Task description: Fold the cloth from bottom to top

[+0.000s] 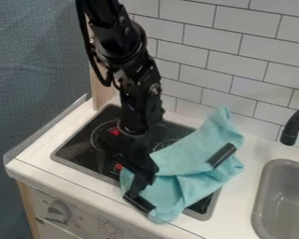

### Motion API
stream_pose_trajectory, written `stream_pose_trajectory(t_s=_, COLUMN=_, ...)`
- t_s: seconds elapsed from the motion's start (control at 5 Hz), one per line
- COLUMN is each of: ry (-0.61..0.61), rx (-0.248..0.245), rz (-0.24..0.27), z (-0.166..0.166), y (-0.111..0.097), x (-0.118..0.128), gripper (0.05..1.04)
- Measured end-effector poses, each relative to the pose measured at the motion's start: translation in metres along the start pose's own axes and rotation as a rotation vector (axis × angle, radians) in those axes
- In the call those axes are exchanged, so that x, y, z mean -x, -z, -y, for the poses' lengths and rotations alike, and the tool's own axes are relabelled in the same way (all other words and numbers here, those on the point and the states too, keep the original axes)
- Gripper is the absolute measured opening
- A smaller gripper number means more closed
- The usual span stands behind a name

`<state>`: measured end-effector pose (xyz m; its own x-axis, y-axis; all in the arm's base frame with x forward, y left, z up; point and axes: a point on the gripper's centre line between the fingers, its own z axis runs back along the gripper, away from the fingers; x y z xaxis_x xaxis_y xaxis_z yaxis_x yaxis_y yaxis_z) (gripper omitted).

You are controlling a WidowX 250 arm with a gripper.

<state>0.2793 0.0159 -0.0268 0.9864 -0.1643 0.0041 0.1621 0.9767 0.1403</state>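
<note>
The black gripper (181, 179) hangs low over the front right part of the stove. One fingertip (139, 204) is at the cloth's lower left edge, near the counter's front; a separate black rod shows against the cloth's right part. The light blue cloth (192, 151) lies crumpled between and around them, with one corner pointing up toward the tiled wall. A crease runs across its middle, and its lower part hangs over the stove's front right edge.
Under the arm is the black stove top (83, 147) with its grey rim. To the right are a grey sink (283, 200) and a black faucet (294, 126). A tiled wall (233, 56) stands behind, and a clear raised edge (46, 135) runs along the counter's left side.
</note>
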Motion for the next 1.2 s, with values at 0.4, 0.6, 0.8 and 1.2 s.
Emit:
stream_pose_trajectory(t_s=0.4, ry=0.010, rx=0.056, rz=0.003, z=0.009, y=0.008, x=-0.003, gripper=0.938)
stream_pose_trajectory(t_s=0.6, ry=-0.011, rx=0.075, rz=0.001, z=0.009, y=0.013, x=-0.002, gripper=0.668)
stream_pose_trajectory(t_s=0.8, ry=-0.006, rx=0.072, rz=0.008, z=0.009, y=0.013, x=-0.003, gripper=0.463)
stream_pose_trajectory(t_s=1.2, ry=0.001, rx=0.071, rz=0.021, z=0.009, y=0.014, x=-0.005, gripper=0.195)
